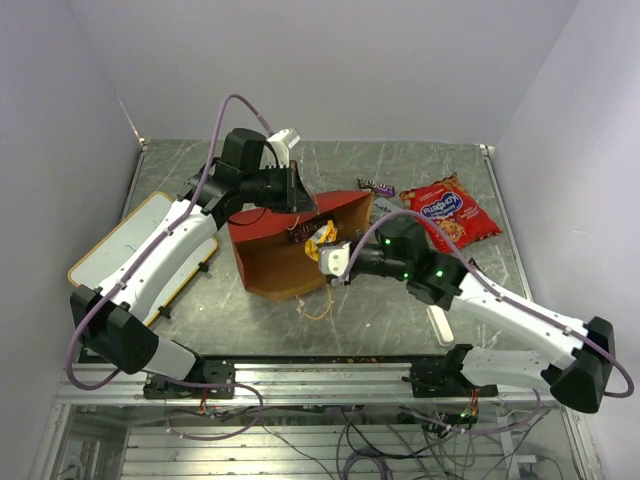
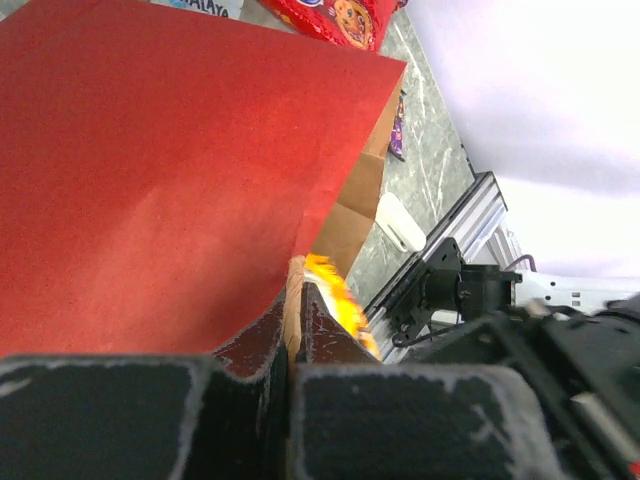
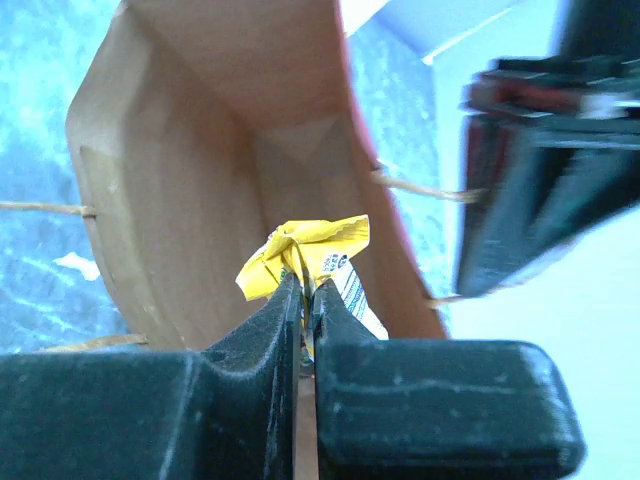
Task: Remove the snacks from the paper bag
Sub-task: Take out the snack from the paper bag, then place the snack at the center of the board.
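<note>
The red paper bag (image 1: pixel 285 255) lies tipped on the table, its brown inside open toward the right arm. My left gripper (image 1: pixel 298 205) is shut on one of the bag's tan loop handles. My right gripper (image 1: pixel 325 250) is shut on a yellow candy wrapper (image 3: pixel 312 250) and holds it at the bag's mouth (image 3: pixel 190 170). The large red packet (image 1: pixel 452 213) with a blue logo lies flat at the right, outside the bag. A purple wrapper (image 1: pixel 377 187) lies on the table behind the bag.
A yellow-framed whiteboard (image 1: pixel 120 245) lies at the left under the left arm. A small white oblong block (image 1: pixel 440 322) lies under the right arm. The bag's other tan loop handle (image 1: pixel 316 305) is just in front of its mouth.
</note>
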Tool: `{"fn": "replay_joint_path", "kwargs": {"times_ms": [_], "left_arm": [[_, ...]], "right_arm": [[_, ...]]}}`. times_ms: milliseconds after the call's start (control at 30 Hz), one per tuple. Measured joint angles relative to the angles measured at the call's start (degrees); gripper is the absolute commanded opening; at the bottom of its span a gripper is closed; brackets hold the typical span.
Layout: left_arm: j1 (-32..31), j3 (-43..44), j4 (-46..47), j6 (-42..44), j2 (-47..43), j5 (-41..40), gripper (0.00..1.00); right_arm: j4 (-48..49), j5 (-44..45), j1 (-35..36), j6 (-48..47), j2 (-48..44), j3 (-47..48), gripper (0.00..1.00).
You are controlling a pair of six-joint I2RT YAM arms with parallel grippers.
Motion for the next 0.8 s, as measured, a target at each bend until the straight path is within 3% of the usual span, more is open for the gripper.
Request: {"fn": "replay_joint_path", "kwargs": {"times_ms": [400, 633, 800], "left_arm": [[0.2, -3.2, 3.6, -2.2, 0.4, -1.0, 0.07], [0.2, -3.1, 3.7, -2.5, 0.2, -1.1, 0.07], [0.2, -3.0, 3.6, -2.6, -0.7, -1.0, 0.07]], "right_arm": [[-1.4, 9.2, -0.1, 4.8, -12.6, 10.2, 0.00], [9.4, 26.2, -0.1, 6.1, -13.3, 9.3, 0.00], [16.5, 43.2, -3.7, 16.4, -8.6, 7.8, 0.00]]}}
